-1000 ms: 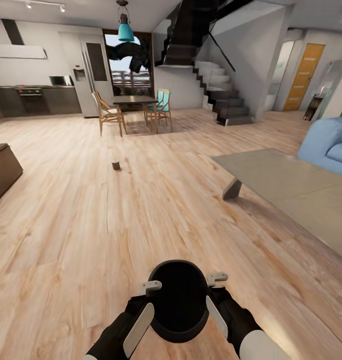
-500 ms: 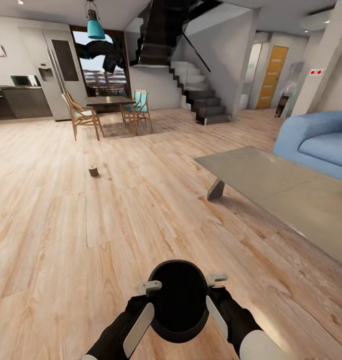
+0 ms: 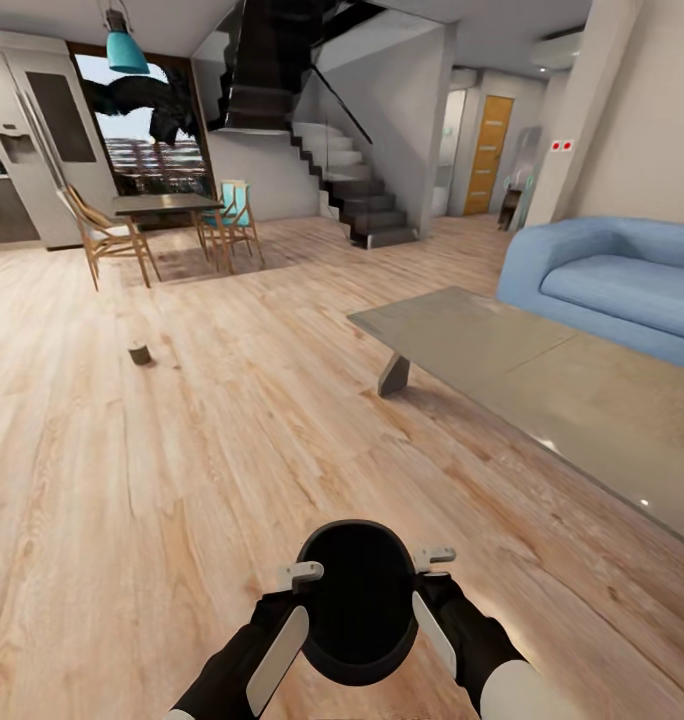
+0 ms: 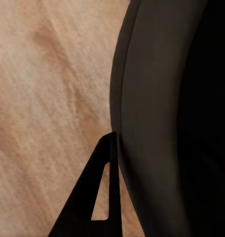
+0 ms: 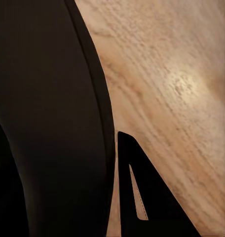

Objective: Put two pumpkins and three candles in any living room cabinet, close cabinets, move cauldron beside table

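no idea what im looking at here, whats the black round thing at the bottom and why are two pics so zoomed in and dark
This is a simulated house, seen by a wheeled robot with two arms. The wide picture comes from a camera on its head, looking forward and down. The black round thing is a cauldron, seen from above, carried between the two arms: the left gripper presses on one side and the right gripper on the other.

The two dark close-ups come from cameras near each gripper. Each shows the cauldron's curved black wall against a dark finger, with wooden floor behind.

Ahead to the right stand a low grey table and a blue sofa. A small stubby object, likely a candle, sits on the floor to the left. Farther back are a dining table with chairs and stairs.
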{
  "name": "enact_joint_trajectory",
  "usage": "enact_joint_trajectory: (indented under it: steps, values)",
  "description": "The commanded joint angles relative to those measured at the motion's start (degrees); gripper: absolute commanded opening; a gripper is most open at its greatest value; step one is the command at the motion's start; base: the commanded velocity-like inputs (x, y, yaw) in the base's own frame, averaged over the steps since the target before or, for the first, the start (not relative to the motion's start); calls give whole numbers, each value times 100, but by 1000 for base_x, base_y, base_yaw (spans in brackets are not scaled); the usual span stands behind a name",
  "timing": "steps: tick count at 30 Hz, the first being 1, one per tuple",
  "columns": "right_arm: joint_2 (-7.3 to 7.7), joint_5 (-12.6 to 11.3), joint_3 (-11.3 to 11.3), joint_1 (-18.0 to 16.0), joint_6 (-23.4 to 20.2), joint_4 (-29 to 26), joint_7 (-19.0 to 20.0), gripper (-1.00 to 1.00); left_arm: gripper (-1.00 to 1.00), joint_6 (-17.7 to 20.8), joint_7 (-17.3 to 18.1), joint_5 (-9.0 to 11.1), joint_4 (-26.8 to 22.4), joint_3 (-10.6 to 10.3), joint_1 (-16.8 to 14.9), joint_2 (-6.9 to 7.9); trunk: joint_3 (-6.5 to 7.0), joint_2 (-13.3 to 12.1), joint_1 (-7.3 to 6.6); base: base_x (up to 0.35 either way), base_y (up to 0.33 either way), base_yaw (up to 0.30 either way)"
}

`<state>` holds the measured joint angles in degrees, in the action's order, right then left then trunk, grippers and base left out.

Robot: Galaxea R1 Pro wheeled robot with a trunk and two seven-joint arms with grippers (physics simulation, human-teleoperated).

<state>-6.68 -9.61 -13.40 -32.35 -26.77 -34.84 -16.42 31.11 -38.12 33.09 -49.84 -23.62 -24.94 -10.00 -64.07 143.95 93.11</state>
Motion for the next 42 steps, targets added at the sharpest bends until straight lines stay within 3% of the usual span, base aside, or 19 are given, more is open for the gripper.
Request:
enact_joint_trajectory:
  steps: [1, 14, 35, 42]
  values:
    - [10, 39, 181, -8, -56, 3, -45, -100, -100, 0, -55, 40, -9, -380, -2, 0, -4, 3, -2, 0, 0, -267]
    - [17, 38, 180, -8, -52, 3, -44, -100, -100, -1, -55, 37, -13, -380, -2, 0, -4, 3, -2, 19, 1, -267]
    - [17, 38, 179, -8, -56, 3, -45, -100, -100, -6, -55, 38, -17, -383, -2, 0, -4, 3, -2, 317, 12, -267]
    - [17, 38, 179, -8, -55, 3, -45, -100, -100, 0, -55, 38, -10, -380, -2, 0, -4, 3, -2, 73, 0, -267]
